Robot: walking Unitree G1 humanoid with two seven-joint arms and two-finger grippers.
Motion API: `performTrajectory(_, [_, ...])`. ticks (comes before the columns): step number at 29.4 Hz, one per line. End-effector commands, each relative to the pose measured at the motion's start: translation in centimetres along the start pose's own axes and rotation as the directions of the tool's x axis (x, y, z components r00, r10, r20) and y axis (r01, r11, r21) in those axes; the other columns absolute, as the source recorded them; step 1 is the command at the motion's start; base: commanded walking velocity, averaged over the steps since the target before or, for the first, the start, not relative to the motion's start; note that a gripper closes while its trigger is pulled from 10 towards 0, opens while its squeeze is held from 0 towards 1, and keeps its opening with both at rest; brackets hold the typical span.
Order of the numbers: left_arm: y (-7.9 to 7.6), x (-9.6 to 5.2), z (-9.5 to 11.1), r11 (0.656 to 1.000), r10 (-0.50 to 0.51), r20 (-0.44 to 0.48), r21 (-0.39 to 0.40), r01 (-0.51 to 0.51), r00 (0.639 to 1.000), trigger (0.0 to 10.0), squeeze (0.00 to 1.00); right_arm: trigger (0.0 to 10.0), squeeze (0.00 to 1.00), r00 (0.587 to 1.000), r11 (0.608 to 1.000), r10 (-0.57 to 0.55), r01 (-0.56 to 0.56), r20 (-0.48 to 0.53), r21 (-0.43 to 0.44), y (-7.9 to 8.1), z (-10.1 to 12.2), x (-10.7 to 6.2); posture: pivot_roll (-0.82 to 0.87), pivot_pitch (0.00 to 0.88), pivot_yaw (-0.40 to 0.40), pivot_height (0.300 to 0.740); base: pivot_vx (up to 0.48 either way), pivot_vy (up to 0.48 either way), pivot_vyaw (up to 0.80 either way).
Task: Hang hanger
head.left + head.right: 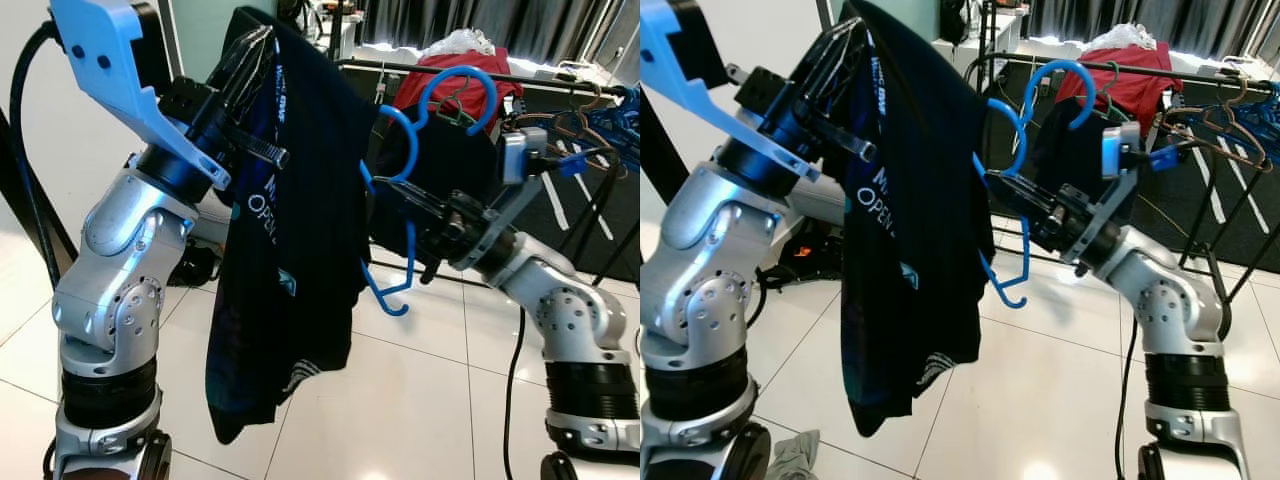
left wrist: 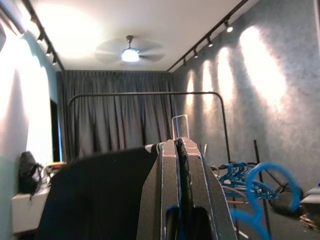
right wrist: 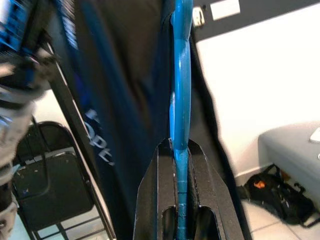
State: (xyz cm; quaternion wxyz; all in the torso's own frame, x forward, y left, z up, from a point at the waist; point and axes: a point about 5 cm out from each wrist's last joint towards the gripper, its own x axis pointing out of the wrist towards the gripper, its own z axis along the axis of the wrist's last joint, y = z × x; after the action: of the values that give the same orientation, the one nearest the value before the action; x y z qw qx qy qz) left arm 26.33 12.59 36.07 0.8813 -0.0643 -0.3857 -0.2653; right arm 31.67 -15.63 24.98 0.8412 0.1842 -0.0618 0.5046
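White tiled floor (image 1: pixel 420 400), dark curtains far behind, a black clothes rail (image 1: pixel 440 68) running across the far right with a red garment (image 1: pixel 455 75) draped over it and a cluster of spare hangers (image 1: pixel 590 125) at its right end. Near left, largest of all, a dark navy T-shirt (image 1: pixel 290 250) with pale lettering, hanging full length from up high down toward the floor. Held at its top by the left gripper (image 1: pixel 235 75), raised on the left, fingers pressed together on the cloth with a trace of blue plastic between them in the left wrist view. To the right of the shirt, one blue plastic hanger (image 1: pixel 400 200), its frame curling just beside the shirt's edge, its hook arching higher and farther, up near the rail. Right gripper (image 1: pixel 395 195) reaching in from the right, clamped narrowly on a blue hanger arm; in the right wrist view the blue bar (image 3: pixel 181 125) running straight out from between the closed fingers.

Step in hand, judging by this: fitting the hanger into the shirt, shirt and hanger lifted clear, hook not yet over the rail. Next move: work the hanger further into the shirt. After that, advance toward the far rail, raise the hook above the bar, pick a free stretch between red garment and spare hangers, lower until it catches, then release. Unclear how far the hanger actually sits inside the shirt.
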Motion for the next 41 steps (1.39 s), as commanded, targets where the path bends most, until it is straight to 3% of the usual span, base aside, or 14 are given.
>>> performTrajectory(1, [-0.3, 0.1, 0.8, 0.999, -0.039, 0.024, 0.003, 0.039, 0.999, 0.0, 0.0, 10.0, 0.0, 1.0, 1.0, 0.008, -0.008, -0.015, -0.004, 0.1, -0.4, 0.5, 0.03, 0.0, -0.033, 0.74, 0.0, 0.0, 0.0])
performTrajectory(8, [-1.4, 0.4, 1.1, 0.995, -0.095, 0.034, -0.024, 0.096, 0.995, 0.0, 0.0, 10.0, 0.0, 0.993, 0.997, 0.075, -0.076, -0.086, -0.006, 1.5, -2.3, 1.7, 0.03, 0.0, -0.034, 0.74, 0.0, 0.0, 0.0])
performTrajectory(12, [-1.9, 0.9, 2.1, 0.991, -0.116, 0.076, -0.053, 0.12, 0.99, 0.0, 0.0, 10.0, 0.0, 0.978, 0.995, -0.076, 0.062, -0.195, -0.077, -0.4, -4.3, 2.6, 0.04, 0.0, -0.039, 0.74, 0.0, 0.0, 0.0])
performTrajectory(22, [-2.1, 1.0, 1.8, 0.985, -0.14, 0.086, -0.087, 0.147, 0.986, 0.0, 0.0, 10.0, 0.0, 0.973, 0.979, -0.185, 0.171, -0.139, -0.107, -1.7, -3.7, 3.3, 0.05, 0.0, -0.042, 0.74, 0.0, 0.0, 0.0])
performTrajectory(24, [-2.0, 1.0, 1.4, 0.984, -0.146, 0.075, -0.093, 0.153, 0.986, 0.0, 0.0, 10.0, 0.0, 0.986, 0.988, -0.135, 0.126, -0.103, -0.084, -1.1, -3.3, 3.4, 0.05, 0.0, -0.041, 0.74, 0.0, 0.0, 0.0])
performTrajectory(26, [-1.9, 0.9, 0.5, 0.983, -0.155, 0.047, -0.097, 0.159, 0.987, 0.0, 0.0, 10.0, 0.0, 1.0, 0.999, 0.009, -0.01, -0.017, -0.034, 0.7, -2.2, 3.5, 0.05, 0.0, -0.041, 0.74, 0.0, 0.0, 0.0])
performTrajectory(28, [-1.9, 0.9, 0.5, 0.983, -0.155, 0.047, -0.097, 0.159, 0.987, 0.0, 0.0, 10.0, 0.0, 1.0, 0.999, 0.009, -0.01, -0.017, -0.034, 0.7, -2.2, 3.5, 0.05, 0.0, -0.041, 0.74, 0.0, 0.0, 0.0])
performTrajectory(30, [-1.8, 0.5, -0.5, 0.981, -0.168, 0.005, -0.094, 0.167, 0.986, 0.0, 0.0, 10.0, 0.0, 0.989, 0.991, 0.136, -0.136, 0.051, 0.0, 2.1, -1.1, 3.2, 0.04, 0.0, -0.04, 0.74, 0.0, 0.0, 0.0])
performTrajectory(32, [-1.8, 0.3, -1.1, 0.981, -0.175, -0.017, -0.09, 0.173, 0.984, 0.0, 0.0, 10.0, 0.0, 0.98, 0.983, 0.182, -0.183, 0.074, 0.011, 2.6, -0.7, 3.0, 0.04, 0.0, -0.04, 0.74, 0.0, 0.0, 0.0])
performTrajectory(36, [-1.7, 0.1, -1.9, 0.98, -0.182, -0.047, -0.084, 0.178, 0.982, 0.0, 0.0, 10.0, 0.0, 0.97, 0.971, 0.241, -0.241, 0.029, 0.001, 3.2, -1.1, 2.7, 0.04, 0.0, -0.038, 0.74, 0.0, 0.0, 0.0])
performTrajectory(41, [-2.0, 0.2, -1.3, 0.978, -0.199, -0.051, -0.076, 0.195, 0.979, 0.0, 0.0, 10.0, 0.0, 0.974, 0.975, 0.224, -0.224, 0.022, -0.01, 3.0, -1.3, 2.7, 0.04, 0.0, -0.038, 0.74, 0.0, 0.0, 0.0])
